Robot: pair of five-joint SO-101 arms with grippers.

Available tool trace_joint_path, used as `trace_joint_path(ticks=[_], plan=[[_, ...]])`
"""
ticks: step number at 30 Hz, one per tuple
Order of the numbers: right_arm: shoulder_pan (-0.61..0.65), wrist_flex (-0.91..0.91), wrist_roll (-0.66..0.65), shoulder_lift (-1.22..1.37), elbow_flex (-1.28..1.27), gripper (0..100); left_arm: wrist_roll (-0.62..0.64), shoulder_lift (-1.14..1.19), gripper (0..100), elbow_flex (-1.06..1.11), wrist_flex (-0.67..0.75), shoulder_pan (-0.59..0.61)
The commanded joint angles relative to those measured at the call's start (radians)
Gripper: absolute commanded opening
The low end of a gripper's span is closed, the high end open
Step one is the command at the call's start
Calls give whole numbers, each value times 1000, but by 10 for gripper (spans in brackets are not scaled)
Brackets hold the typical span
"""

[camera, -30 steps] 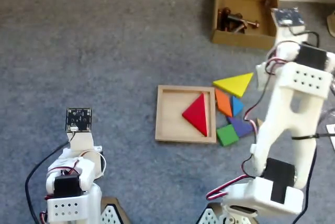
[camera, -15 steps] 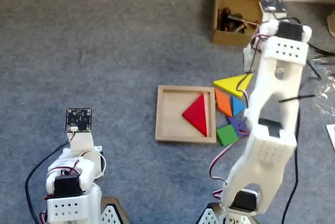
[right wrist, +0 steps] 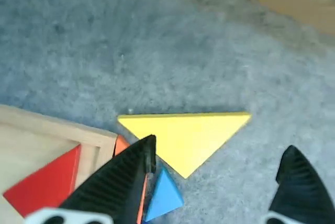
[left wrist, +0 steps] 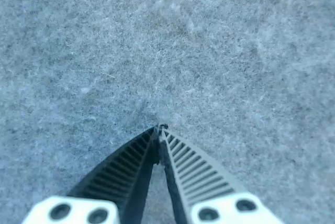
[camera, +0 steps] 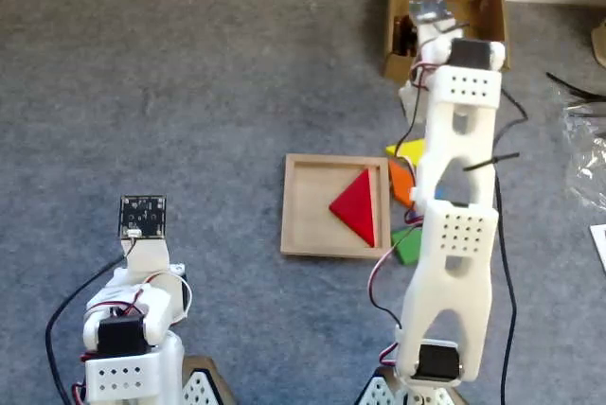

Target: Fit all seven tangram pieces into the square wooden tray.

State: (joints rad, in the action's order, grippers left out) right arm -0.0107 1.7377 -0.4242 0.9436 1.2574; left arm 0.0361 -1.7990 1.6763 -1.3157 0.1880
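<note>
One piece, the red triangle (camera: 358,206), lies flat in the square wooden tray (camera: 312,199) in the middle of the grey carpet (camera: 189,93). The other pieces sit in a bunch just right of the tray. The yellow triangle (right wrist: 186,135) is farthest, the orange piece (camera: 401,183) and the blue triangle (right wrist: 163,195) are nearer, and the green square (camera: 407,246) is nearest.

A second ago the right arm (camera: 453,225) stood off to the right of them. Now it has swung left and stretches far out over the bunch. The right gripper (right wrist: 220,148) hangs above the yellow triangle with its two fingers wide apart and nothing in them. So I think the yellow triangle gets picked up next, and six pieces are left to do.

The left gripper (left wrist: 158,128) has not moved. It is pressed together over bare carpet, near and left, well apart from the tray.
</note>
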Motion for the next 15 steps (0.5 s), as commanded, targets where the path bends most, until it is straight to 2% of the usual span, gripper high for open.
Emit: trace_joint_path(ticks=[1, 7, 11, 15], plan=[[30, 7, -41, 2, 59, 346, 2, 7, 5, 21, -8, 8], [27, -15, -51, 70, 62, 346, 2, 7, 5, 21, -8, 8], [28, -28, -150, 110, 62, 346, 2, 7, 5, 21, -8, 8], [27, -48, -166, 125, 64, 346, 2, 7, 5, 21, -8, 8]])
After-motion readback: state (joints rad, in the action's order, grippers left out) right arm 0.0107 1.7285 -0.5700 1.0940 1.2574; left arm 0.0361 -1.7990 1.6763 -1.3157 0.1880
